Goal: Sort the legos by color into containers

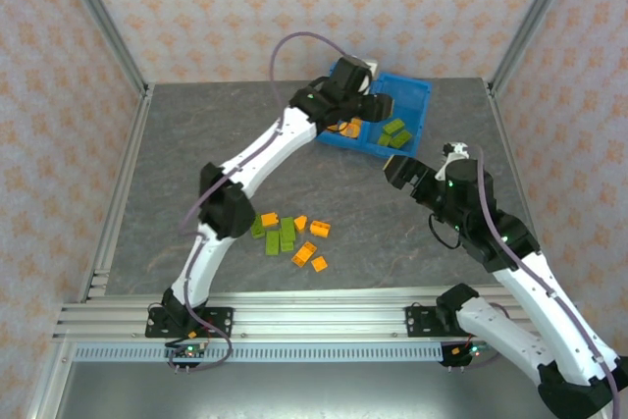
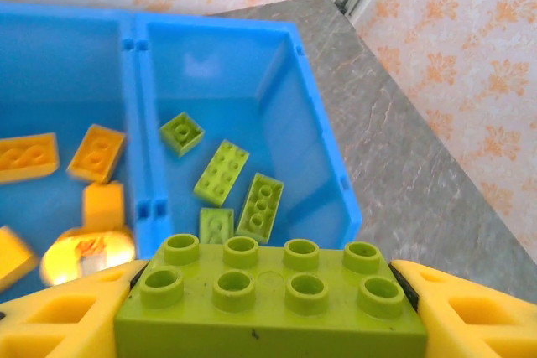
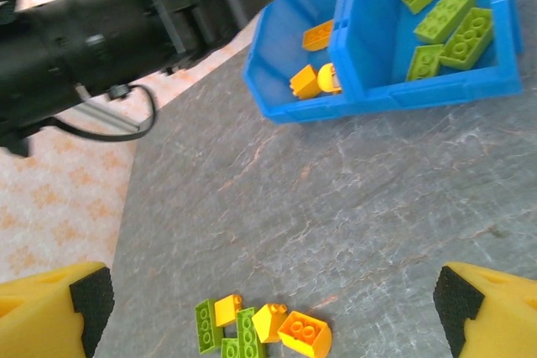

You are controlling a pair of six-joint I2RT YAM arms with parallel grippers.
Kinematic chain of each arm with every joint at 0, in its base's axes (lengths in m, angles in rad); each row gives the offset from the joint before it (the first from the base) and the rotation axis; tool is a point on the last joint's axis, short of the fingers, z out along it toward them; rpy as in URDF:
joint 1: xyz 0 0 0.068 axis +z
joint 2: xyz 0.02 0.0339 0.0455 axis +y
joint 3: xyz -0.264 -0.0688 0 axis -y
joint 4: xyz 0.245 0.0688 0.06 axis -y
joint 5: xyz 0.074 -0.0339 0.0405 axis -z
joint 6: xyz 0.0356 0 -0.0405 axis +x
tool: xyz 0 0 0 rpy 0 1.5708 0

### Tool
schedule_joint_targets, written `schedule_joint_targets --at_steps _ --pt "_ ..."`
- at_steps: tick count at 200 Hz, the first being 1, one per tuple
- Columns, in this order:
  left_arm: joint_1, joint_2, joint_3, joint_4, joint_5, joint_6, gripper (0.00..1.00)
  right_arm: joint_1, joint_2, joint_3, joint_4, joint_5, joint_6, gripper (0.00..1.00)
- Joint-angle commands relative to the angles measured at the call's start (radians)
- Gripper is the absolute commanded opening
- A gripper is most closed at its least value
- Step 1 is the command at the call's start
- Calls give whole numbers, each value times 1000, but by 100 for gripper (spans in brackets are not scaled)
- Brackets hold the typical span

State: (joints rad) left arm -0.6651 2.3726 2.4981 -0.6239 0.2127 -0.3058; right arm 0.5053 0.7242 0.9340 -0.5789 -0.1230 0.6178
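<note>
Left claw (image 1: 381,106) gripping olive-green brick (image 2: 268,303) by its ends, hanging above blue bin (image 2: 325,161). Four green legos (image 2: 222,172) lying ahead of claw, right of divider; orange legos (image 2: 96,153) left of it. Right claw (image 1: 399,172) gaping wide, holding nothing; loose legos (image 3: 252,329) lying on worktop (image 3: 352,207) beneath it.

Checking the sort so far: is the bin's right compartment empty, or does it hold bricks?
It holds bricks: four olive-green legos lie on the floor of the right compartment of the blue bin, with no orange ones among them.
</note>
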Motion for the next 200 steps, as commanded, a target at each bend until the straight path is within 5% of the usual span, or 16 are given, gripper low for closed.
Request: schedule_joint_targets --at_steps 1,48,109,136,200 --pt "-14 136 177 -18 22 35 56 3 -33 -20 -53 68 32 99" --pt "-44 246 222 207 11 11 56 3 -75 -27 -107 82 24 99" --pt "-82 352 292 237 -321 -60 60 3 -111 -73 -93 52 39 100" --pt "-83 341 295 245 -297 -62 73 3 -121 -81 -95 57 39 100" --pt "-83 175 296 151 -304 -52 80 2 -119 -78 -84 68 42 100"
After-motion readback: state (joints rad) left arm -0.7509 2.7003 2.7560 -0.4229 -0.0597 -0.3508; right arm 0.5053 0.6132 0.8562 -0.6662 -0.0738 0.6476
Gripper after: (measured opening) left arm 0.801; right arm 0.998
